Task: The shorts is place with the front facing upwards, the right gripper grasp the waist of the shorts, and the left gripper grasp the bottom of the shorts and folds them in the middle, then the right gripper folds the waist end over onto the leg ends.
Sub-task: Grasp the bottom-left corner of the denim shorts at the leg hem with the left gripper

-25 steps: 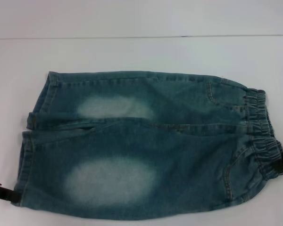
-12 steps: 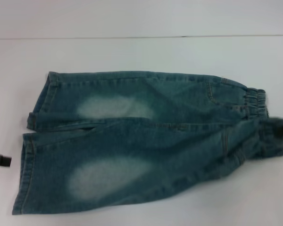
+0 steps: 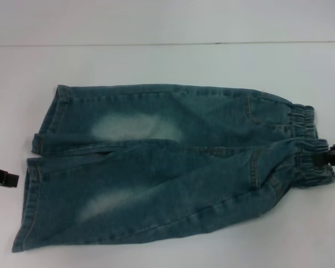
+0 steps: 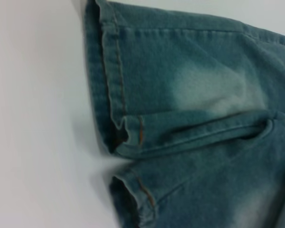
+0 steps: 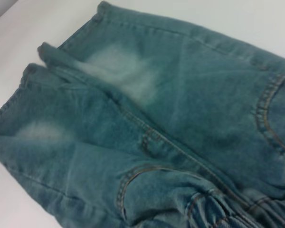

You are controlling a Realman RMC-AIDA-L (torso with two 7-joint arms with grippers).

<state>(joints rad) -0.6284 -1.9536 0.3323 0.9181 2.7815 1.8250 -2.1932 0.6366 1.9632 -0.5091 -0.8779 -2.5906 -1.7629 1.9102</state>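
Two grippers worked the near half of the shorts [image 3: 167,167], which lay flat on the white table [image 3: 156,61], hems left, waistband right: the right gripper [image 3: 330,155] had closed on the near part of the elastic waist [image 3: 310,162] and raised it, so that corner creased toward the middle. Left gripper [image 3: 1,177] sat just beside the near leg hem [image 3: 28,212] without touching; whether its fingers were open I could not tell. Farther off, the far leg and pocket lay undisturbed, probably serving as the base for the lengthwise fold.
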